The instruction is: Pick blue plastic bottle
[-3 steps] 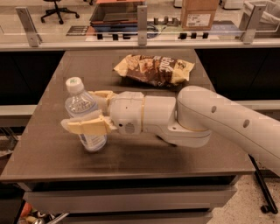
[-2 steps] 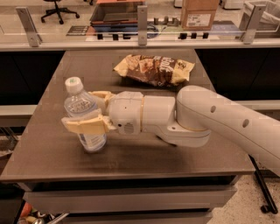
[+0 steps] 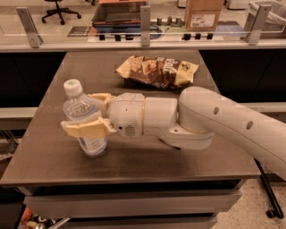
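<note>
At the lower left of the frame, close to the front edge of the table (image 3: 53, 159), you have the blue plastic bottle (image 3: 93, 143). Its base appears to sit on the tabletop, and its white cap (image 3: 73, 86) leans slightly toward the left edge.

The gripper (image 3: 77, 111) is around the bottle's middle. One finger (image 3: 85, 129) lies across the near side above the label and the other runs behind. Both look pressed against the plastic, so I judge it closed on the bottle. The lift has not yet been made.

Findings, by risk:

1. The bottle is already off vertical in the grasp. If you raise it quickly, it may pivot between the two fingers and slide out.
2. The wall looks thin and smooth. Too much squeeze could buckle it, and too little could let it slip down.
3. The bottle is near the table's front and left edges. If it drops there, it would likely roll off onto the floor.

Toward the middle of the frame, the arm (image 3: 223, 120) lies low over the table. Beyond it, upper centre, a snack bag (image 3: 156, 71) lies well apart from the bottle but just behind the wrist. A retreat swung backward could sweep the bag, so lift straight up first.

At the top of the frame, the cardboard box (image 3: 203, 13) sits on the far counter and poses no hazard.
</note>
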